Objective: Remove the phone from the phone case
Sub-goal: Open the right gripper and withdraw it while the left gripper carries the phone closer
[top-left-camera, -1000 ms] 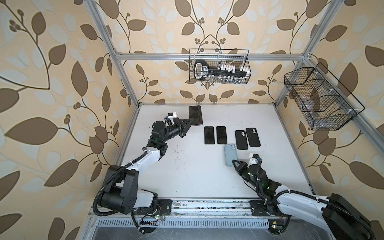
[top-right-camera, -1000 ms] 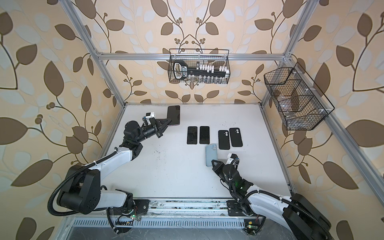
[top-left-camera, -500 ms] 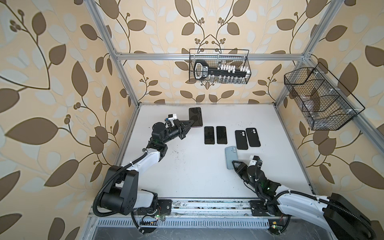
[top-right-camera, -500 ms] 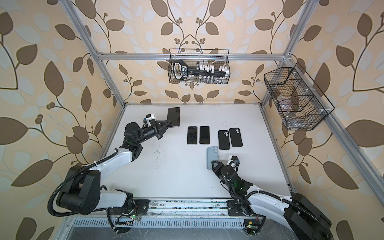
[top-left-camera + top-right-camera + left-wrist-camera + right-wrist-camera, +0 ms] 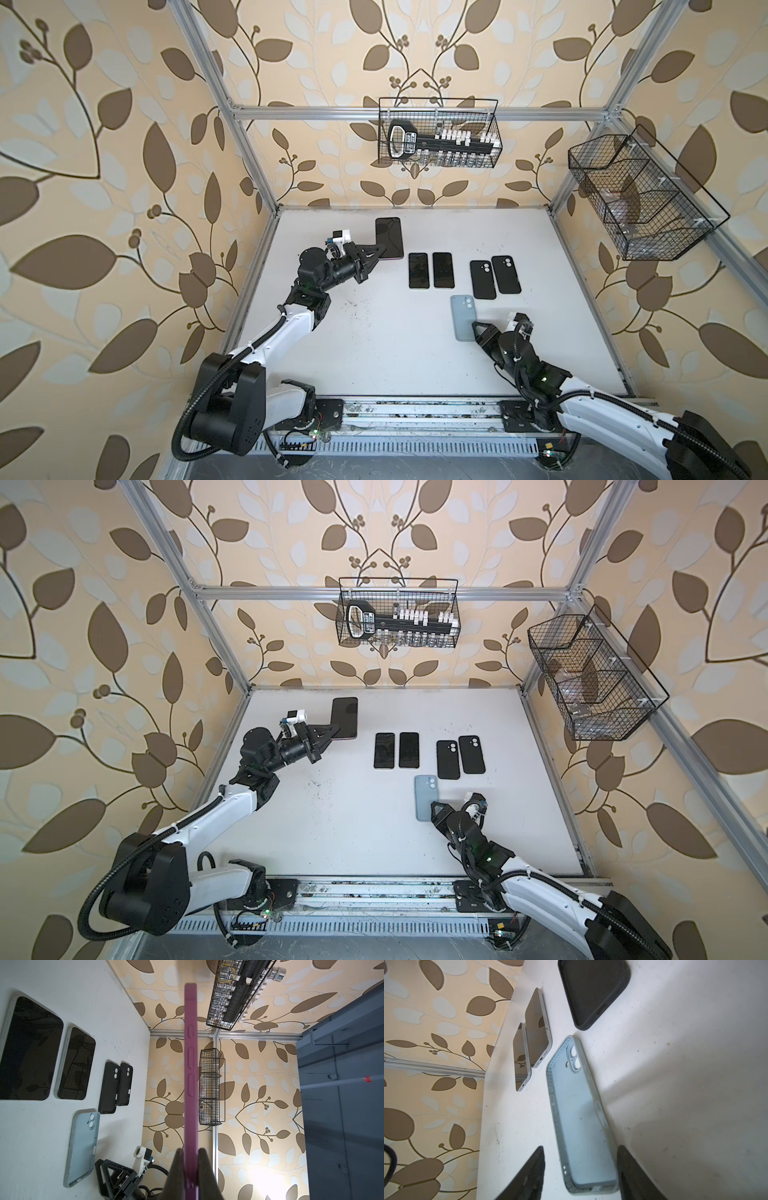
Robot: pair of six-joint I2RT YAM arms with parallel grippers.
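Just beyond the right tool two black cases lie side by side, camera holes up. Next to them, over toward the left tool, are two bare phones with dark screens facing up. All four lie flat on the white bench, close together but apart from either tool.

High on the back wall, well beyond both tools, hangs a wire basket holding a black holder lined with small white and metal pieces. A second wire basket hangs on the wall at the right tool's side. It is split into compartments and something clear lies in it; what it is I can't tell.

The phone is up off the bench, pinched by one end in the left tool's closed jaws. It has a matte pink edge with button outlines and a dark screen. The light blue case lies flat and empty, with white bench showing through its camera holes. Its near end sits between the right tool's jaws, which stand wide and grip nothing
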